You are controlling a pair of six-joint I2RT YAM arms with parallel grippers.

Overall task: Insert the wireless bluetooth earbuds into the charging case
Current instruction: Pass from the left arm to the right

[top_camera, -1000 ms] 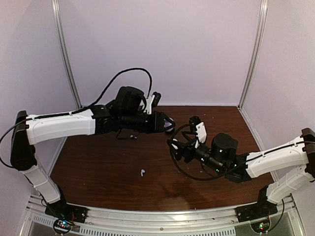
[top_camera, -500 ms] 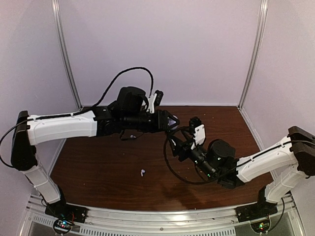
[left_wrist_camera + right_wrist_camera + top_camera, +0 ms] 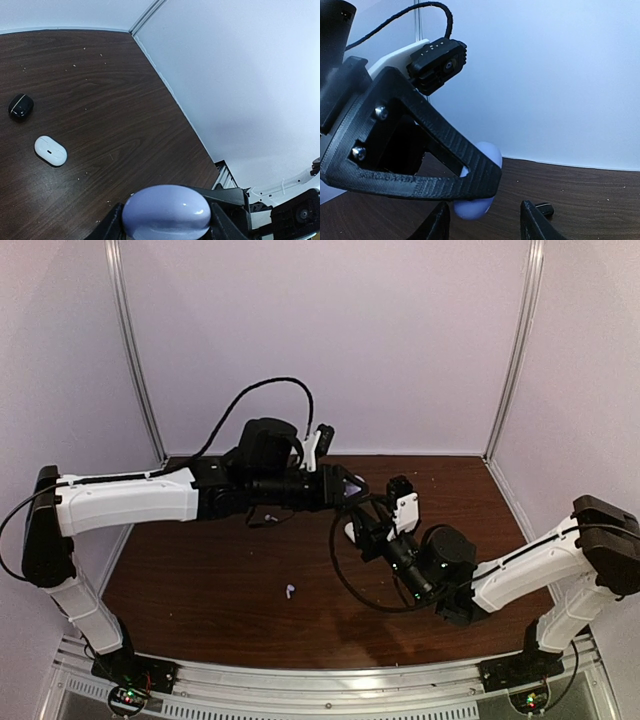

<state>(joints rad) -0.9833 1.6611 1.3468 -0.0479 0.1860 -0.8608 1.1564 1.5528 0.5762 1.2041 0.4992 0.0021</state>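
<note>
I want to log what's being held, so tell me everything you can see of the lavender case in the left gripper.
The lavender case is a smooth, glossy, pebble-shaped shell with no seam showing. The left gripper clamps it by its two ends, holding it above the wooden table. The fingers of the right gripper stand apart just beneath it; whether they touch it cannot be told.

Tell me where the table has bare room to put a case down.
Bare: the table's near left, left of the white earbud; also its far right corner. Crowded: the centre, where the left gripper and right gripper meet at the lavender case.
</note>
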